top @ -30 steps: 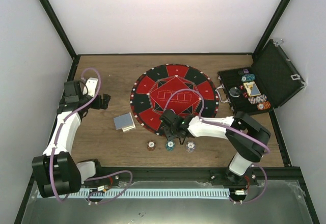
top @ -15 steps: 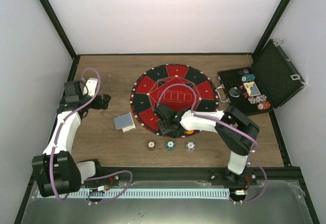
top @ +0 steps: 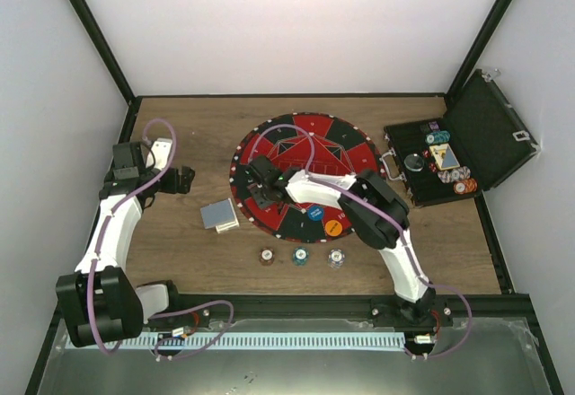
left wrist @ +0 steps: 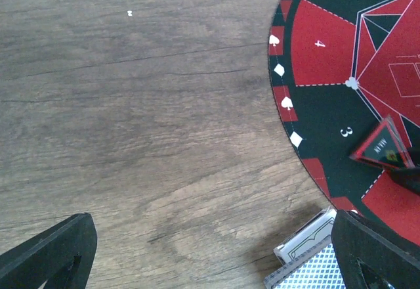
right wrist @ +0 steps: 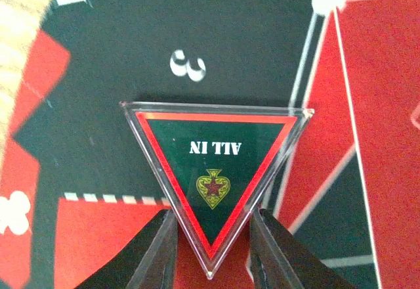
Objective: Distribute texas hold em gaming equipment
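Over the left part of the mat (top: 305,127), by the sector marked 3, your right jaws are clamped on the lower tip of the clear triangular ALL IN marker (right wrist: 213,171). You can't tell whether it touches the mat. Left jaws are wide apart with nothing between them, over bare bench (left wrist: 131,138) between its left edge and the mat. Card deck (top: 219,215) lies grey-blue back up just off the mat's left rim. Blue disc (top: 314,214) and orange disc (top: 333,228) sit close together on the mat's near part. Brown chip (top: 267,257), teal chip (top: 299,255) and white chip (top: 336,257) line up on the bench, just off the mat toward the near edge. Black case (top: 490,121) stands open at the right edge, with spare chips (top: 463,182) inside.
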